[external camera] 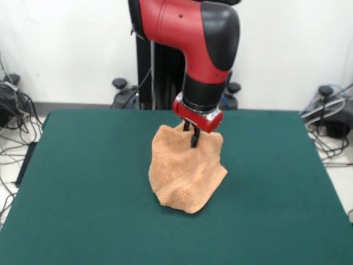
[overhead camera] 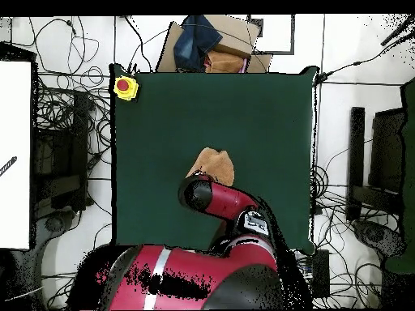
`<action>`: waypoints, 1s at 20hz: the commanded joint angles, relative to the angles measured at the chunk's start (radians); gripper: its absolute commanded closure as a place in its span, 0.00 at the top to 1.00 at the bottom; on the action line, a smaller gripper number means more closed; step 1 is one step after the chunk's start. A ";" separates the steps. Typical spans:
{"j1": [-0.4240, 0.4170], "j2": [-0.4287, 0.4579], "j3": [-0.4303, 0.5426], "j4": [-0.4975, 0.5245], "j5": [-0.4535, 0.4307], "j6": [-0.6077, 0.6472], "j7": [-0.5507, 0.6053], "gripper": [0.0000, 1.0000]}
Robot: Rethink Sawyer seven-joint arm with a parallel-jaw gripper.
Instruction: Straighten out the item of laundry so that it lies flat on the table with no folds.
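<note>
Peach towel (external camera: 187,174) hanging from claw (external camera: 194,135)

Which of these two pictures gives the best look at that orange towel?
The front view. There the towel shows nearly whole, bunched and draped, with the gripper at its top edge and its lower part on the table. In the overhead view, the arm covers much of the towel; only a small patch shows.

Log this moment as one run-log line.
gripper: shut on towel | towel: lifted, draped, lower edge on table | not flat yet
</note>
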 commanded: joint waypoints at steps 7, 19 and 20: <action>-0.005 0.043 0.152 -0.061 -0.044 0.032 0.060 0.00; 0.038 0.042 0.104 -0.062 -0.029 -0.021 0.106 1.00; 0.048 0.043 0.091 -0.064 -0.027 -0.035 0.114 1.00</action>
